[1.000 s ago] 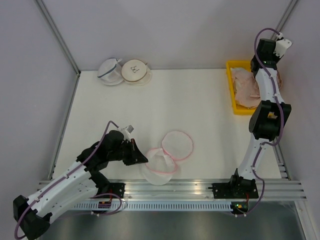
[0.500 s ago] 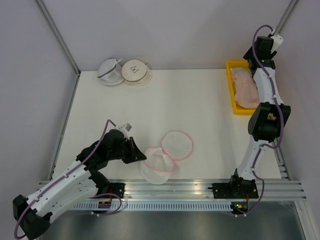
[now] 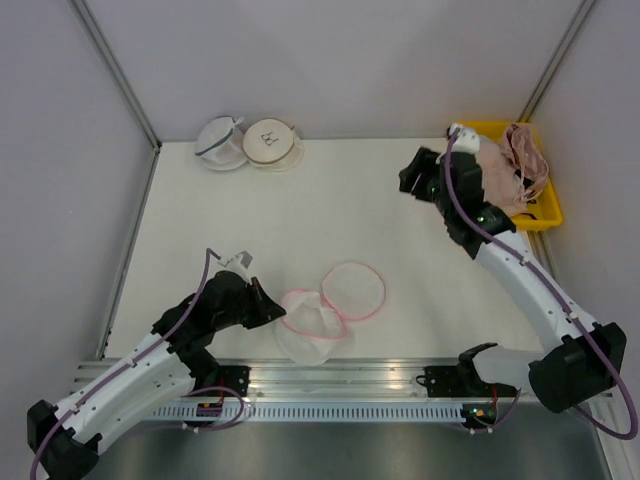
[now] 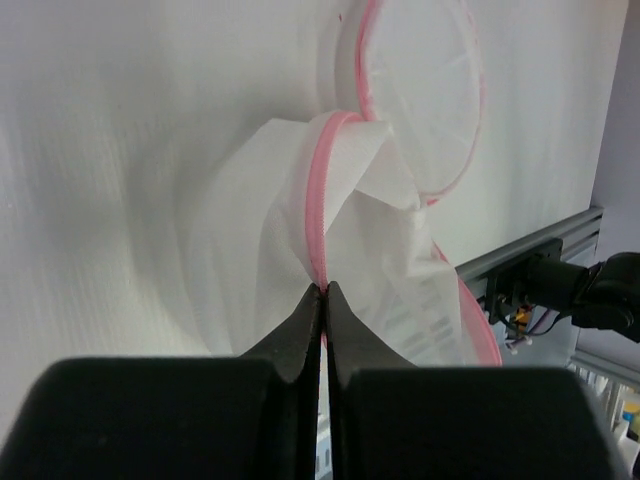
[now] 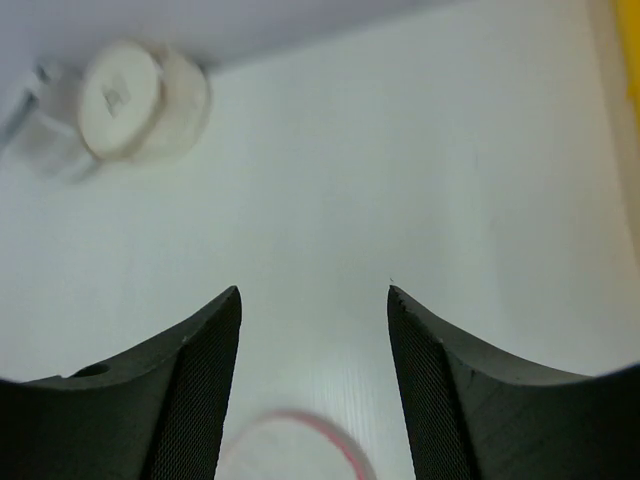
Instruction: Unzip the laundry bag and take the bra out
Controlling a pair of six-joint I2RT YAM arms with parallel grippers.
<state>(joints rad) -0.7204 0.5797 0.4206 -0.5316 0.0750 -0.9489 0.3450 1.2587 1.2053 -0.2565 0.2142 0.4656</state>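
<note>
The laundry bag [image 3: 318, 318] lies near the front edge of the table [image 3: 300, 210], roughly midway between the two arms. It is unzipped and folded open: one round half lies flat and the other is crumpled beside it. No garment shows through the mesh. The bra [image 3: 525, 155] seems to be the dusty pink piece with thin straps lying over the far edge of the yellow bin [image 3: 548, 215] at the back right, among paler ones.

The left gripper [image 4: 322, 290] is clenched on the bag's pink rim [image 4: 318, 200], pinching just the edge of the zipper band. The right gripper [image 5: 314, 292] hangs over the table near the bin with its fingers spread and nothing between them.

With the bag apparently emptied, what remains is probably letting go cleanly. The left fingers should part fully before the arm draws back, so the mesh does not snag and get dragged. The right arm should keep well away from the bin's contents.
</note>
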